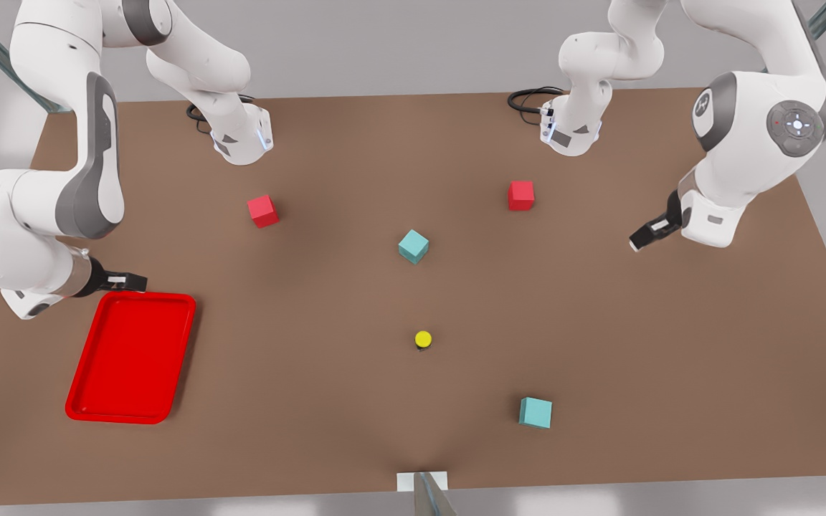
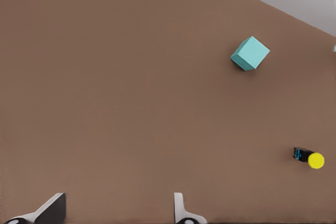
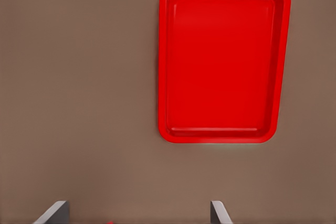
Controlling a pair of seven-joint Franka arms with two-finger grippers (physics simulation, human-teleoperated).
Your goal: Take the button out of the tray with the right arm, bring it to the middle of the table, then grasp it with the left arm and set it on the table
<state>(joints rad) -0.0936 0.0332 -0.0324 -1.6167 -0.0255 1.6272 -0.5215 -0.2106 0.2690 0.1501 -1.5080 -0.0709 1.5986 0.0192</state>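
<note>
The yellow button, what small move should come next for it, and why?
Probably none. The tiny yellow-capped push-button sits on the brown table, out of the red shallow tray. Left claw and right claw are open, so I'd park them.

- The front view is looking steeply down from above the table's (image 1: 355,401) near edge, taking in the whole top, both arm bases standing beyond the button (image 1: 423,339).
- The left wrist view is looking down from well above the table, with the button (image 2: 310,159) and a teal cube (image 2: 250,53) off to one side; the front view is sharing both.
- The right wrist view is facing down at the tray (image 3: 222,60), likewise sitting in the front view, well away from the button.
</note>
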